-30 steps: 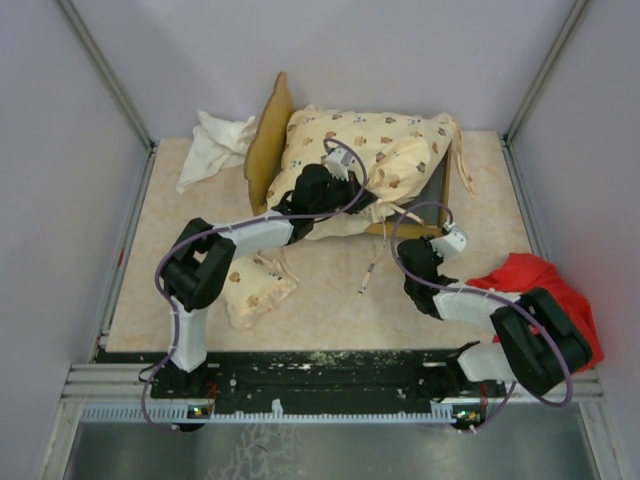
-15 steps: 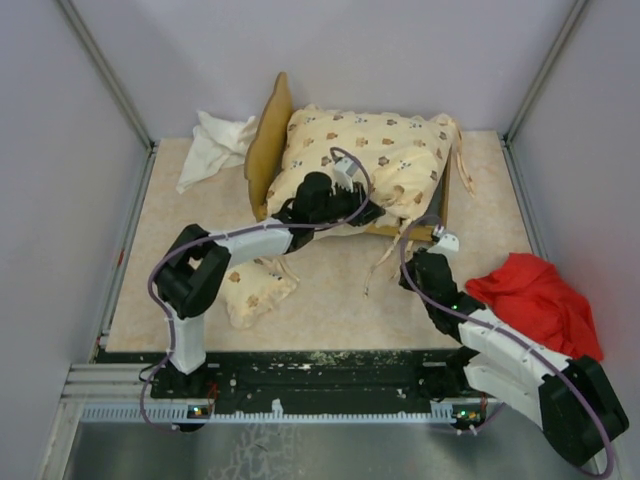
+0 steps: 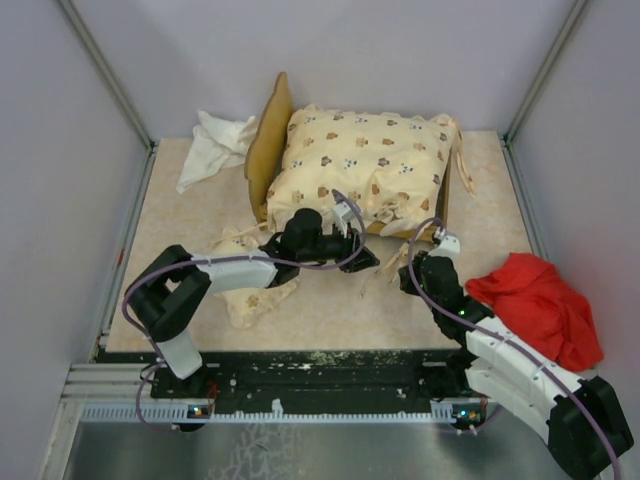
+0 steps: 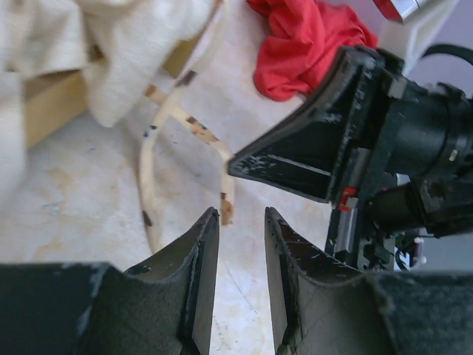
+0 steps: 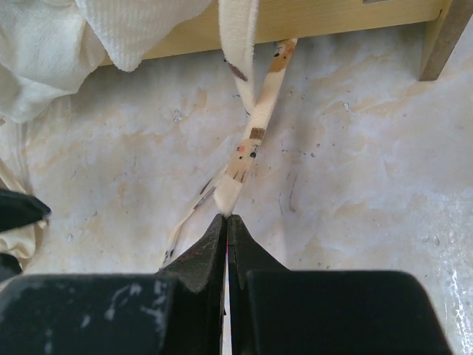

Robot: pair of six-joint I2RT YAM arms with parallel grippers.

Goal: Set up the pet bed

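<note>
The light-yellow bed frame (image 3: 266, 140) stands at the back, headboard to the left. The cream animal-print cushion (image 3: 360, 160) lies on it. Two tie straps hang from the front edge. The small pillow (image 3: 255, 290) lies on the floor at the front left, partly under my left arm. My left gripper (image 3: 366, 256) is low in front of the bed, open and empty (image 4: 242, 218), with a strap end (image 4: 225, 207) just beyond its tips. My right gripper (image 3: 408, 272) is shut, with one strap (image 5: 245, 159) pinched at its tips (image 5: 227, 218).
A plain white cloth (image 3: 212, 145) lies at the back left beside the headboard. A red cloth (image 3: 540, 305) lies at the front right beside my right arm. The two grippers are close together in front of the bed. Enclosure walls stand on three sides.
My left gripper has drawn back off the cushion and is now above the floor in front of the bed. My right arm has moved back a little with its strap. The cushion lies flatter.
</note>
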